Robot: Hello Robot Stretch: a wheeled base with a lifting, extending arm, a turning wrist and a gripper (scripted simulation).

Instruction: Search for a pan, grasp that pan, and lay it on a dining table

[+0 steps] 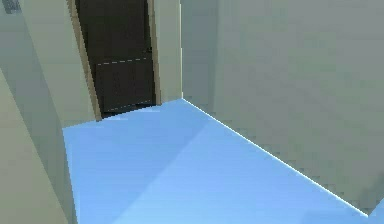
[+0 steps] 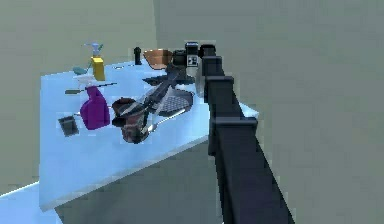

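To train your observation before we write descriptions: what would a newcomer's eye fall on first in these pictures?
In the arm side view, a pale blue table crowded with small things draws the eye, chiefly a magenta bottle toward its left, with the dark arm rising from the bottom edge. In the forward view, a dark door ends a bright blue floor.
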